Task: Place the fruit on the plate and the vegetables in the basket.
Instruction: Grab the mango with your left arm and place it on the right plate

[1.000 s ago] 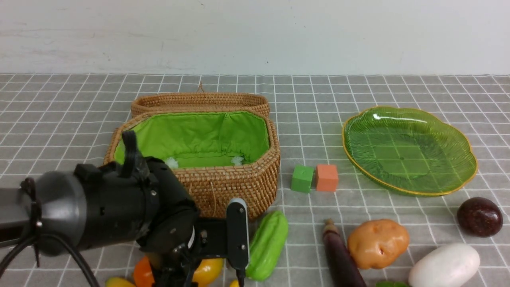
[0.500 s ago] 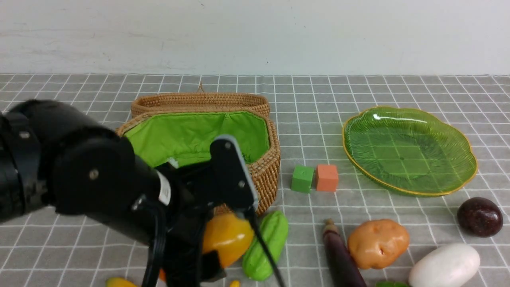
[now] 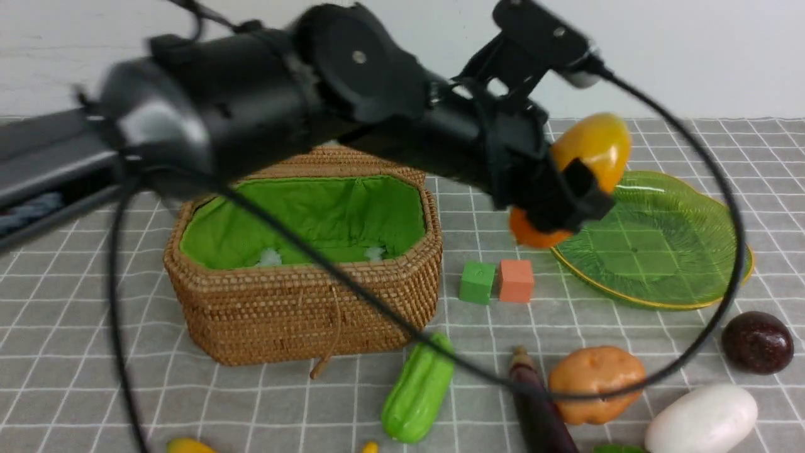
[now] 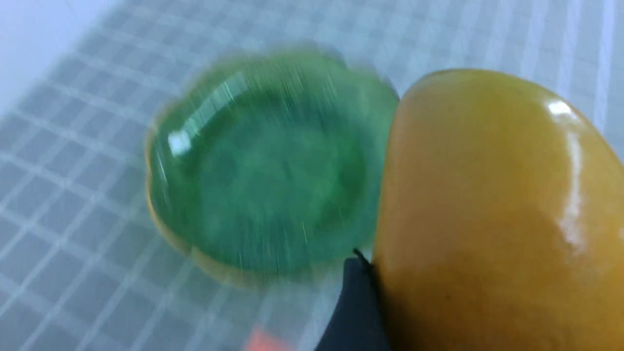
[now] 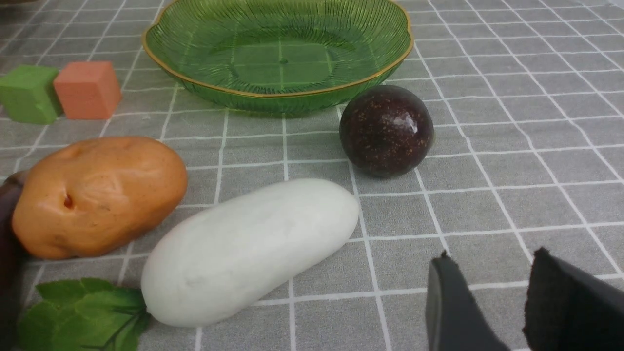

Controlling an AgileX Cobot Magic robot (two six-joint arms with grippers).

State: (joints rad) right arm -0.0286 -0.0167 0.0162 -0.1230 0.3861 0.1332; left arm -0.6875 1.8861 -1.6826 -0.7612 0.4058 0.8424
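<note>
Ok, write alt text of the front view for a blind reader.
The left gripper holds an orange-yellow mango in the air at the left rim of the green plate. To its left stands the open woven basket, a green cube and an orange cube between them. In front lie a green gourd, eggplant, potato, white vegetable and dark round fruit.

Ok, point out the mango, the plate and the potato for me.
mango [image 3: 594, 150]: front view, its yellow upper end.
plate [image 5: 280, 63]: right wrist view, bare centre of the dish.
potato [image 5: 100, 195]: right wrist view, middle of its body.
</note>
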